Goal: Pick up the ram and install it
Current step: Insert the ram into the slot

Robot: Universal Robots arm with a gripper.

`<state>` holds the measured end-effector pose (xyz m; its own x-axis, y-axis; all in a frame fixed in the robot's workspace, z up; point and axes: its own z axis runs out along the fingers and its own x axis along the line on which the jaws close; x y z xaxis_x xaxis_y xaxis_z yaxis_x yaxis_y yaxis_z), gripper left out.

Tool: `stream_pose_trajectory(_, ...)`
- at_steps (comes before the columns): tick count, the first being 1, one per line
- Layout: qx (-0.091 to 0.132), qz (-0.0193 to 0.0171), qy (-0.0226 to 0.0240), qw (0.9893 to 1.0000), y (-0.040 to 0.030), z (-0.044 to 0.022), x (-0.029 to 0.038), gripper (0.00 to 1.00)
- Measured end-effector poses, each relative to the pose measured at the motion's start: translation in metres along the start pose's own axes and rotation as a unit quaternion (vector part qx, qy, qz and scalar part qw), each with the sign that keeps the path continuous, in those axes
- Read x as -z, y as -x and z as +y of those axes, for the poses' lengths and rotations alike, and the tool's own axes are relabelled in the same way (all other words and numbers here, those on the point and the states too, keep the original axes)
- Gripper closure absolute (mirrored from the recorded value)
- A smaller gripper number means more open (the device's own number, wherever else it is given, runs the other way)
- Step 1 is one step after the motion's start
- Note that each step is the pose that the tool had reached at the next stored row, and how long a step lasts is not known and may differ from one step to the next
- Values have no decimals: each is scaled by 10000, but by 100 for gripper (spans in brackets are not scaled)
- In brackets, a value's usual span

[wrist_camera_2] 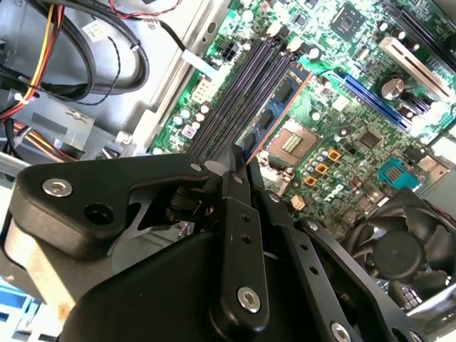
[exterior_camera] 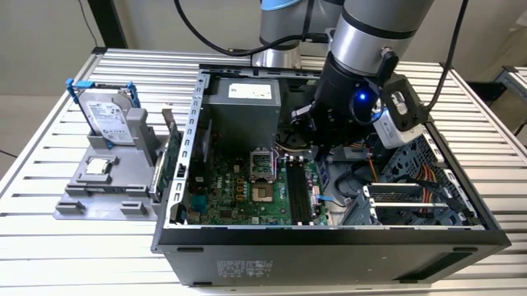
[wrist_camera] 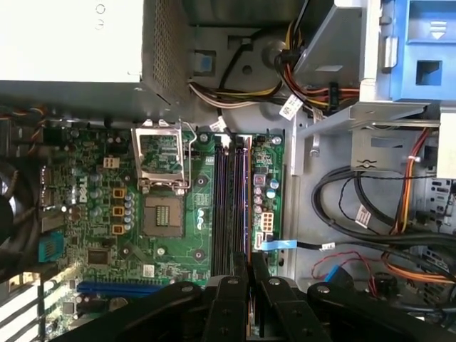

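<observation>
The end effector [wrist_camera_2: 237,167] is pinched narrow on the ram [wrist_camera_2: 274,107], a blue stick lying along the dark memory slots [wrist_camera: 231,206] of the motherboard [wrist_camera: 164,242]. It reaches down inside the open computer case [exterior_camera: 329,246], beside the empty CPU socket [wrist_camera: 162,214]. Out on the desk [exterior_camera: 49,246], a grey holder [exterior_camera: 107,185] carries a hard drive [exterior_camera: 107,117].
</observation>
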<state>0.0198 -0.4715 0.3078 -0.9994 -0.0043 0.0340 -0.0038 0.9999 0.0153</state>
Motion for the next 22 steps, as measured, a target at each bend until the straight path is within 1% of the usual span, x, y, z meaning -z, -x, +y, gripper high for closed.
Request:
stream_pose_trajectory(2, -15, -1, 0, 10000, 1, 0, -21, 100)
stream_pose_trajectory(5, -46, -1, 1, 10000, 1, -1, -34, 100)
stream_pose_trajectory(12, -190, -3, 6, 9998, 4, -2, -97, 100)
stream_pose_trajectory(15, -193, -3, 6, 9998, 7, -2, -139, 100)
stream_pose_trajectory(22, -192, -3, 6, 9998, 27, -4, -265, 100)
